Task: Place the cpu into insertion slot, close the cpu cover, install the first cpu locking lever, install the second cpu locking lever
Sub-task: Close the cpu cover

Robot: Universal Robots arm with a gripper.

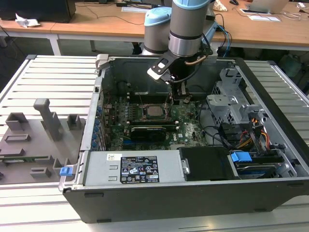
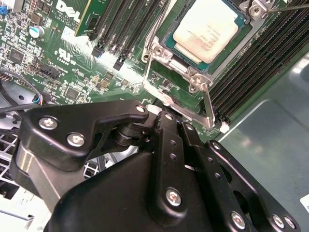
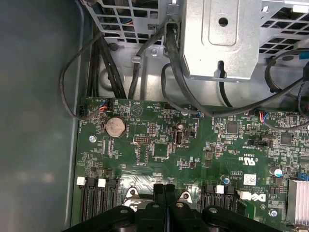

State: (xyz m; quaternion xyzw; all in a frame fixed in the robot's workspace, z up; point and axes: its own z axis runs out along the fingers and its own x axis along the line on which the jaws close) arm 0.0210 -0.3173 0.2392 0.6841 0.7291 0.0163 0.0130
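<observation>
Already seated: cpu in its socket, cover standing open at the fingertips

Inside the open computer case, the cpu lies flat in the socket, its pale top fully bare. The cpu cover is not down. In the second wrist view it tilts up from a hinge line on the socket side nearest the gripper. The frame therefore stands between tool and chip, with green motherboard showing through its window. Its free edge runs crosswise to the gripper, right at its tips. The cpu thus lies beyond the cover, away from the gripper, roughly along the line the tool points. In the first wrist view the two fingers sit pressed together, with bright metal showing on either side of them. Whether that thin edge is pinched between them I cannot tell. In the exterior view the arm reaches down just to the exterior view's right of the chip.
</observation>
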